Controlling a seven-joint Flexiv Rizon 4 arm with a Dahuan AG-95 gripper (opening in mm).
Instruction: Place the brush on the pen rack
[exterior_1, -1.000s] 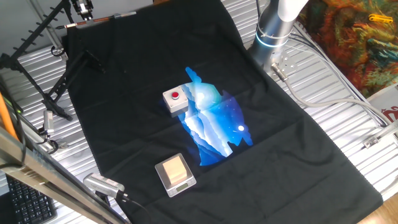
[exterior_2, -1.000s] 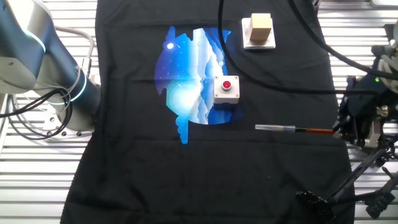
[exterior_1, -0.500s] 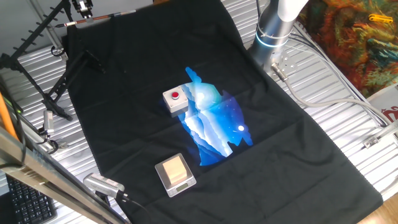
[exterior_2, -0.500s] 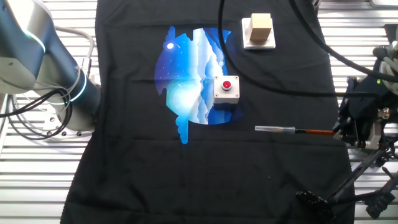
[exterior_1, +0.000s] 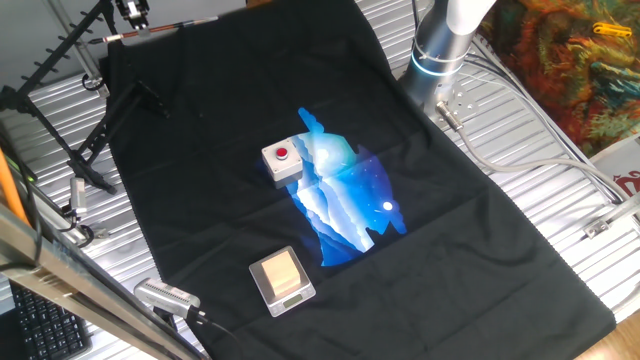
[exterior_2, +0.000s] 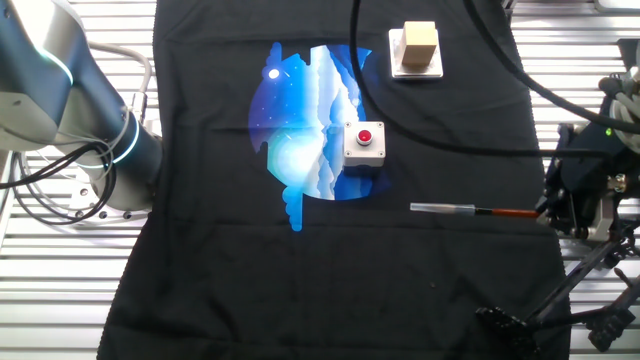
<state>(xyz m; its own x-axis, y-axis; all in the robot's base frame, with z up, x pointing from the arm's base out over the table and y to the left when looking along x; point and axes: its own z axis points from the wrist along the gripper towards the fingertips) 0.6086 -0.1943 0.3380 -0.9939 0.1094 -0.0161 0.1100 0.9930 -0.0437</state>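
The brush (exterior_2: 478, 209) is held level at its red handle end by the gripper (exterior_2: 562, 205), the fingers clenched on it, just above the pen rack (exterior_2: 560, 295). Since a second ago almost nothing has shifted. The brush is judged to be poised over the rack, not yet released.

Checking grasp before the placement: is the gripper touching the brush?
Touching. The other fixed view shows the brush with its red end running into the gripper, no gap visible, the rest jutting out level over the cloth.
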